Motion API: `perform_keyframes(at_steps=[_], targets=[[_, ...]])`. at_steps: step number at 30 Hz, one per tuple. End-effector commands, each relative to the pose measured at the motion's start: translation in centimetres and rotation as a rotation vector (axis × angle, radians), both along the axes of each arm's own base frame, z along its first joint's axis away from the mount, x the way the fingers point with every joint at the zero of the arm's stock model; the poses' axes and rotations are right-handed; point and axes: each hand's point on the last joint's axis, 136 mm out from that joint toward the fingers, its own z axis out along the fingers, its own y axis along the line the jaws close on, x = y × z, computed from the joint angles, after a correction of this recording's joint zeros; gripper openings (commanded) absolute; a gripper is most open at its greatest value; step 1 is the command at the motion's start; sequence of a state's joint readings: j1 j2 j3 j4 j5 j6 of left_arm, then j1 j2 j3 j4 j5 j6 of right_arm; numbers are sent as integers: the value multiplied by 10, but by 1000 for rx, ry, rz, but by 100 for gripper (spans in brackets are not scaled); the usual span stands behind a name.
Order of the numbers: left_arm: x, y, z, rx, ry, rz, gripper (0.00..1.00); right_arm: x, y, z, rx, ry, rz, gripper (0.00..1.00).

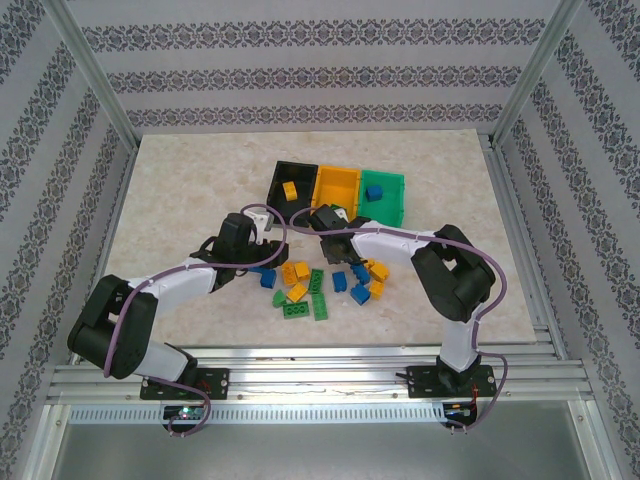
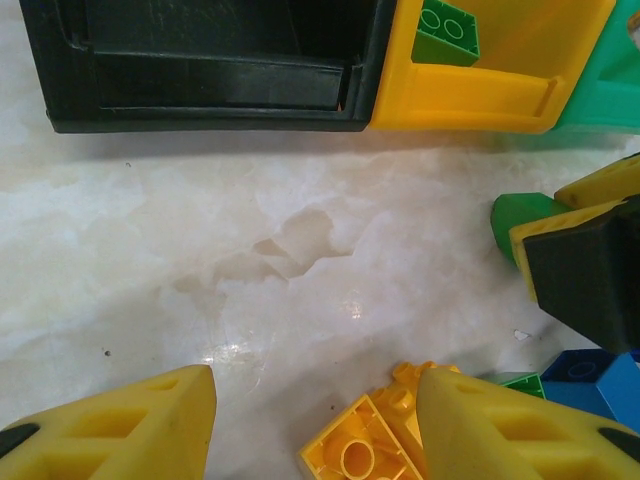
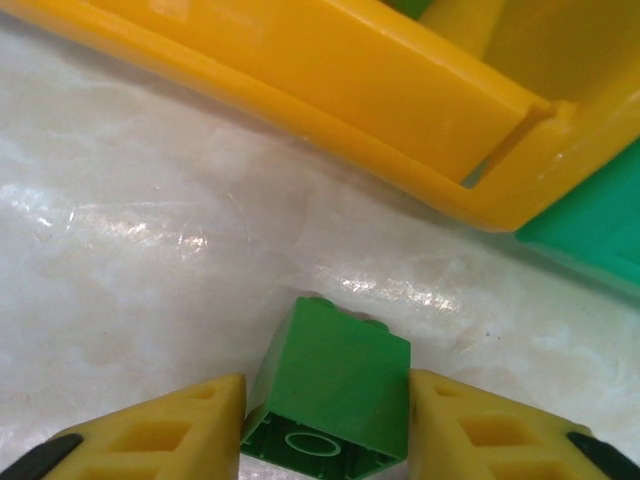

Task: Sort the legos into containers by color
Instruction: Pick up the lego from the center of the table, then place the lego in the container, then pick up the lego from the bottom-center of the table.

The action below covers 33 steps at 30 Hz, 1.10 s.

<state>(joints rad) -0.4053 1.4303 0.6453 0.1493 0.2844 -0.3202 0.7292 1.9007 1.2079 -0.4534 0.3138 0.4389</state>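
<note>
The containers stand in a row at the back: black bin (image 1: 290, 180), yellow-orange bin (image 1: 336, 186), green bin (image 1: 384, 195). My right gripper (image 3: 328, 388) is closing on a green lego (image 3: 332, 355) lying on its side on the table just in front of the yellow-orange bin (image 3: 330, 75). My left gripper (image 2: 315, 392) is open low over the table, with a yellow lego (image 2: 365, 450) lying below its right finger (image 2: 500, 430). In the overhead view both grippers, left (image 1: 268, 243) and right (image 1: 333, 240), work between the bins and the loose legos (image 1: 320, 285).
A yellow brick (image 1: 289, 190) lies in the black bin, a green brick (image 2: 447, 30) in the yellow-orange bin, a blue brick (image 1: 375, 192) in the green bin. The right gripper's finger (image 2: 585, 270) sits close to the right of my left gripper. Bare table lies left of the bins.
</note>
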Motion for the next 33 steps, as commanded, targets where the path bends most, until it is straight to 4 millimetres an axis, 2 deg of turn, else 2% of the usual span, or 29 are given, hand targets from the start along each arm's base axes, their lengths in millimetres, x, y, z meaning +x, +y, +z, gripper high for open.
perform_keyframes(at_steps=[1,6,10,14,18,19,22,24,27,33], targets=[[2,0,12,-16,-53,-5,55,-1,4,3,11,6,10,38],[2,0,11,-16,-52,-5,55,5,12,25,48,-37,22,36],[2,0,10,-16,-50,-4,55,17,22,59,98,-106,40,36],[3,0,8,-13,-46,-3,55,42,26,94,146,-181,45,37],[4,0,5,-9,-40,-4,55,77,21,113,180,-230,23,38],[4,0,4,-8,-38,-7,55,85,19,114,184,-230,16,41],[4,0,3,-4,-38,-6,55,101,17,118,176,-236,6,65],[3,1,3,-2,-38,-4,55,101,18,119,167,-244,15,72],[4,1,3,-2,-40,-4,55,90,23,116,187,-243,40,74],[3,-2,3,-19,-33,-13,55,48,27,100,236,-163,98,74]])
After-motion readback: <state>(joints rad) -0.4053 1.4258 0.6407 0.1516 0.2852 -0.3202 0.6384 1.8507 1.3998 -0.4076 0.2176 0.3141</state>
